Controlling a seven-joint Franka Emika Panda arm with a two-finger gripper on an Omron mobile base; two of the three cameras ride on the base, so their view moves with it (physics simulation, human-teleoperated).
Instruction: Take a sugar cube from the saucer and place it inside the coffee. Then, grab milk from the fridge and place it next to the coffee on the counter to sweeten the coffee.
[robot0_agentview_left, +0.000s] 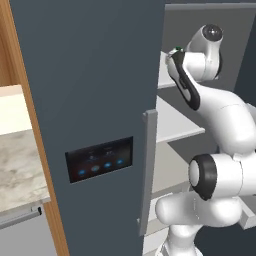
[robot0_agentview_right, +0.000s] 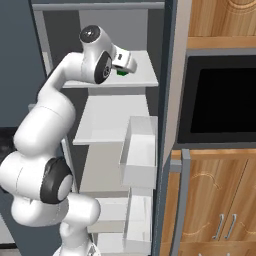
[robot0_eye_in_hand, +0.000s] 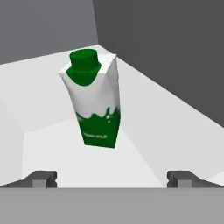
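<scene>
The gripper (robot0_eye_in_hand: 112, 178) hung wide open and empty before the milk carton (robot0_eye_in_hand: 95, 100) on the fridge's upper shelf (robot0_agentview_right: 142, 75), apparently lined up to grasp it.

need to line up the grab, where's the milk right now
The milk stands upright on an upper fridge shelf, centred in the hand view just beyond the open fingers, near the back corner.

A: What stands between the jaws and the white carton with the green cap and green lower band (robot0_eye_in_hand: 94, 98)?

B: Nothing. In the hand view bare pale shelf (robot0_eye_in_hand: 144, 144) lies between the wide-spread dark fingertips (robot0_eye_in_hand: 41, 178) and the carton at centre frame.

A: And around it?

B: Dark grey fridge walls (robot0_eye_in_hand: 175, 48) close off the upper right; open shelf on both sides.
</scene>
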